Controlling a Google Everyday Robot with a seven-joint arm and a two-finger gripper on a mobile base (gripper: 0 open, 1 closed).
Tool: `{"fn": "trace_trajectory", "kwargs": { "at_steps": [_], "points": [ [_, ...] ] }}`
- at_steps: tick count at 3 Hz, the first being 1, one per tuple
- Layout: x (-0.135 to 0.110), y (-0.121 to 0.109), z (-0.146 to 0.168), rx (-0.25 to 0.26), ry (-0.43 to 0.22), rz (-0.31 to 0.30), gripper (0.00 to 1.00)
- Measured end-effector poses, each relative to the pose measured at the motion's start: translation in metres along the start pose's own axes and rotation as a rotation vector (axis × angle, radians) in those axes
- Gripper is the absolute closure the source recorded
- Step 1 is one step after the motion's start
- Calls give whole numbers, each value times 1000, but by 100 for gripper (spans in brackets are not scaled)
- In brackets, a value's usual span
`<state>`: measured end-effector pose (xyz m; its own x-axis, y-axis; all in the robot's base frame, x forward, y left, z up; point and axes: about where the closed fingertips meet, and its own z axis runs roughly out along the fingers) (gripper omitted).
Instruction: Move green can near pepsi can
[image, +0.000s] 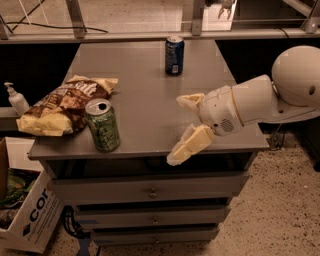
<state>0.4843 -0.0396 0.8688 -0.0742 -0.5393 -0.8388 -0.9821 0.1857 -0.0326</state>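
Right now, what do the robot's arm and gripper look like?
The gripper, over the table's front edge, has two cream-yellow jaws on a rounded white wrist with a small grille; the arm is smooth white with a domed joint.

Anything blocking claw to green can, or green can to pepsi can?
Nothing visible. The open claw hangs at the table's front edge, right of the green can, with bare tabletop between. The way to the pepsi can is bare too. The chip bag lies left of the green can, off both paths.
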Motion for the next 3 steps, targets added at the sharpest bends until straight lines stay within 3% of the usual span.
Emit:
{"fn": "trace_trajectory", "kwargs": {
  "at_steps": [1,2,3],
  "points": [
    [1,2,-1,-2,-17,7,0],
    [-4,-2,10,16,-95,-3,0],
    [-23,-11,30,35,-206,-52,0]
  ]
}}
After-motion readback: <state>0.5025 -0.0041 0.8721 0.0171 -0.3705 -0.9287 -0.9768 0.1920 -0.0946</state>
